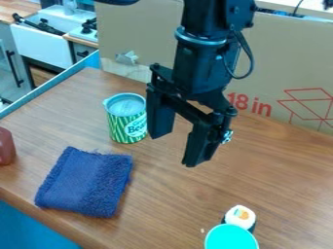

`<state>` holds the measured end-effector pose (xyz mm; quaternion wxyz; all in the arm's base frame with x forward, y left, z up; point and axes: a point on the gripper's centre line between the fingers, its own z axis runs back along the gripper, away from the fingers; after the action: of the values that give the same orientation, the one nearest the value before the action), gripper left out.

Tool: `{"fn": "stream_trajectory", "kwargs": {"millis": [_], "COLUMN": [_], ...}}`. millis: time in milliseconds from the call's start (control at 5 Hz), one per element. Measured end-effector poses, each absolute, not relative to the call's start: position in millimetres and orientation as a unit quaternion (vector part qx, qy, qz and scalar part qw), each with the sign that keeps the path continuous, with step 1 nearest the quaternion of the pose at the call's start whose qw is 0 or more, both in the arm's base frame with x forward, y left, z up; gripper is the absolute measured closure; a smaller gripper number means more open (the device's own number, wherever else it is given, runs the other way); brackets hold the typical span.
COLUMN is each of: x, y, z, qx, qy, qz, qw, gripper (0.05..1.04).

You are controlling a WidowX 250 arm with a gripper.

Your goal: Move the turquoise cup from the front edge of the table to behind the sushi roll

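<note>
Teal cup [231,237]: beside the toy sushi piece [240,217], well apart from the can [126,121].
Stripes: green and white around the can, which I see upright on the wooden table [280,165], with a pale label and bluish top.
Gripper [177,148]: I have it near the can, fingers spread apart.
Blue cloth [88,182]: folded, camera side of the can.
</note>
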<state>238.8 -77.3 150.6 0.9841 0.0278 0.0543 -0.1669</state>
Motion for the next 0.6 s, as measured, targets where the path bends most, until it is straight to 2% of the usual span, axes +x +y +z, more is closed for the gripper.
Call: {"fn": "stream_trajectory", "kwargs": {"millis": [200,600], "x": [238,211], "y": [-77,-88], "z": [145,129], "qx": [0.028,-0.001], "qy": [0.064,0.059], "qz": [-0.166,-0.198], "qw": [0.984,0.978], "gripper": [0.083,0.083]}}
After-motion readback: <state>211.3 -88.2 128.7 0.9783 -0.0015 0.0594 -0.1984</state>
